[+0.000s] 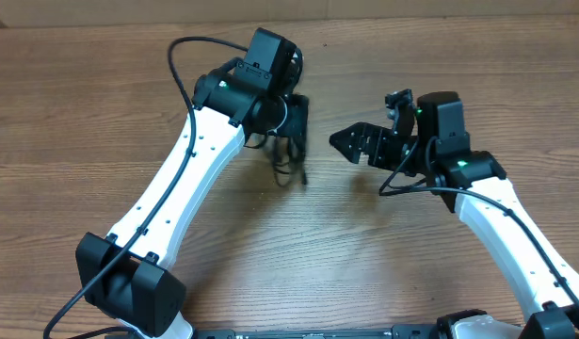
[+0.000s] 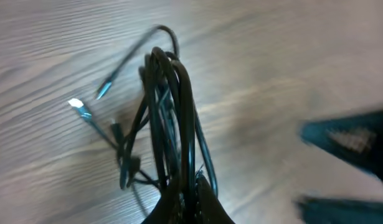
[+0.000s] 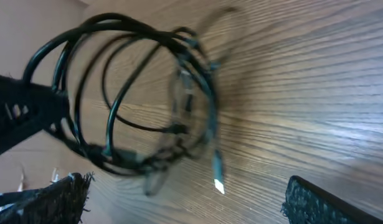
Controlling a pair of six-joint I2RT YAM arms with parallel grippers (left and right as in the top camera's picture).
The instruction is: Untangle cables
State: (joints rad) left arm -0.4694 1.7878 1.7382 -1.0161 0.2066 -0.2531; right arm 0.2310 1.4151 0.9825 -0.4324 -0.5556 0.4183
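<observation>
Left gripper (image 1: 294, 121) clamped on the cables (image 1: 288, 162), which I see hanging as a looped bundle (silver-tipped plugs loose) over the table (image 1: 101, 94). Right gripper (image 1: 341, 139) spread wide, nearby.

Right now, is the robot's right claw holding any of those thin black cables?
No, the right gripper has its fingers spread with nothing between them; the cables hang from the left gripper.

wood-grain surface (image 1: 383, 254) under the left end effector (image 1: 296, 118) and right end effector (image 1: 344, 140); plain tan strip (image 1: 458, 8) beyond them; soft even light
</observation>
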